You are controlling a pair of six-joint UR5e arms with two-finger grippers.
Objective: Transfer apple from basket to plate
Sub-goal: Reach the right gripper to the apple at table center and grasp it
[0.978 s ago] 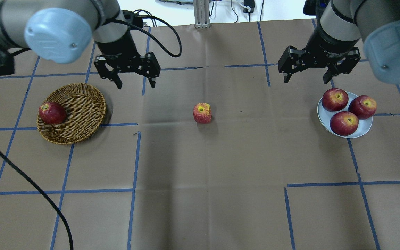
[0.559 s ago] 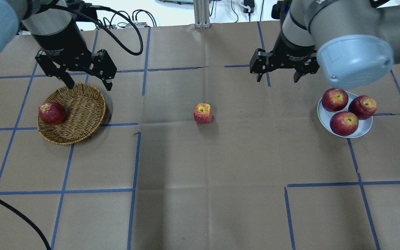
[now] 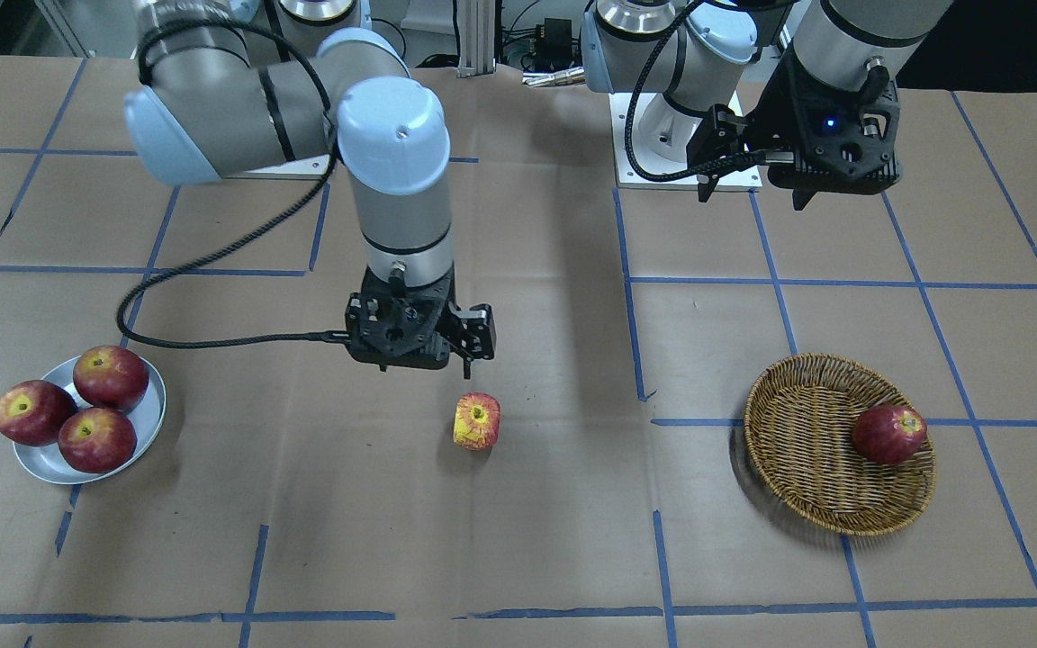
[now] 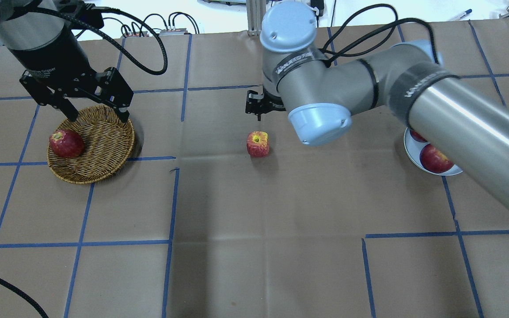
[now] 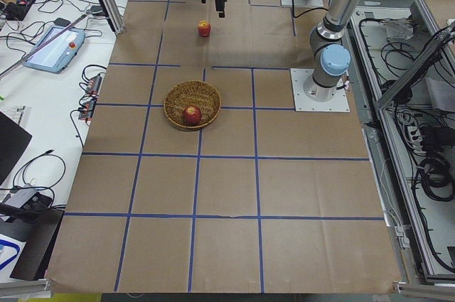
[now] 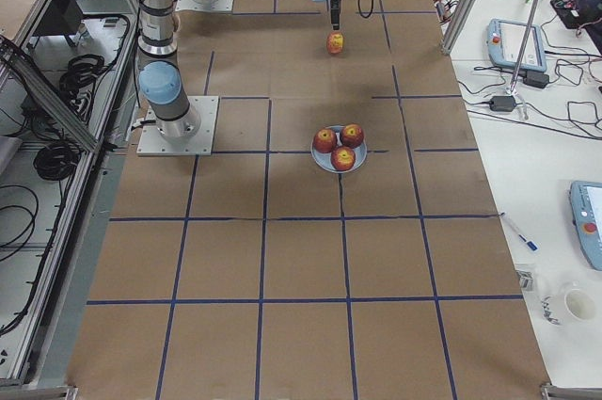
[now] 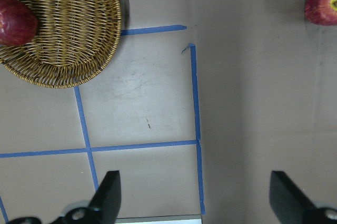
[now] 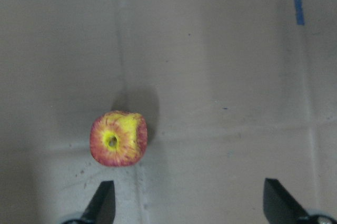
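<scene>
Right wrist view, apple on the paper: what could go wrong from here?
1. The apple sits off-centre, toward one finger of the open right end effector; a straight descent may clip it and roll it.
2. The plate already carries three red apples, leaving little bare metal; a fourth could roll off.
3. The open left end effector hangs high up, well behind the basket and the dark apple, likely the wrong one.

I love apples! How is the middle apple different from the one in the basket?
The middle apple has a big yellow patch; the basket apple is dark red all over. The middle apple sits on the table; the basket apple lies inside the basket. The middle apple is smaller.
</scene>
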